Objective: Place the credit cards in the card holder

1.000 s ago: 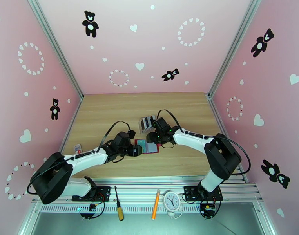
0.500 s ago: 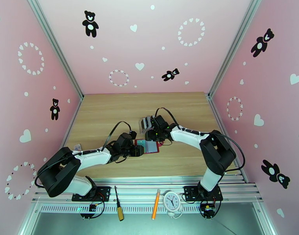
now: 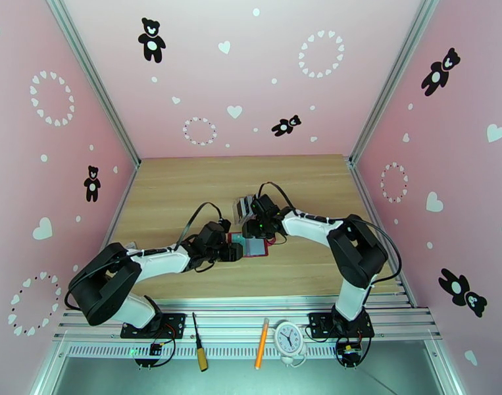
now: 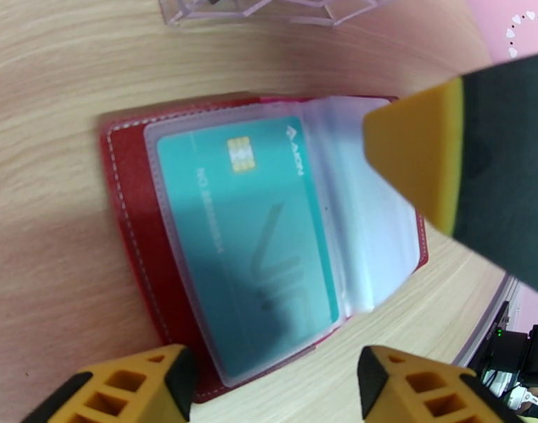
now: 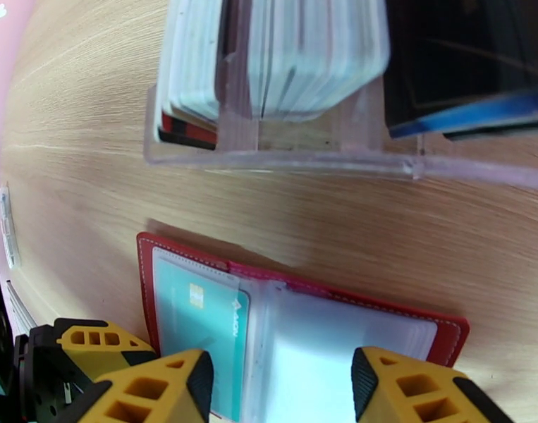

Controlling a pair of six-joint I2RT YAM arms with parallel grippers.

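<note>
The card holder (image 4: 131,206) lies open on the wood, dark red with clear pockets, and shows in the top view as card holder (image 3: 253,247). One teal credit card (image 4: 247,241) sits inside its left pocket, also seen as teal credit card (image 5: 198,319). More credit cards (image 5: 304,51), white, black and blue-edged, stand in a clear slotted rack (image 5: 283,160) just behind. My left gripper (image 4: 276,389) is open at the holder's near edge. My right gripper (image 5: 283,389) is open above the holder's far side, and one of its fingers (image 4: 438,156) hangs over the right pockets.
The clear rack (image 3: 244,207) stands close behind the holder. A small clear item (image 5: 6,227) lies near the table's left edge. On the front rail lie a screwdriver (image 3: 199,350), an orange pen (image 3: 261,352) and a small clock (image 3: 289,338). Pink walls enclose the table.
The left arm has slid a little to the right toward the holder. The right gripper has shifted slightly left over it. The holder and teal card stay put.
</note>
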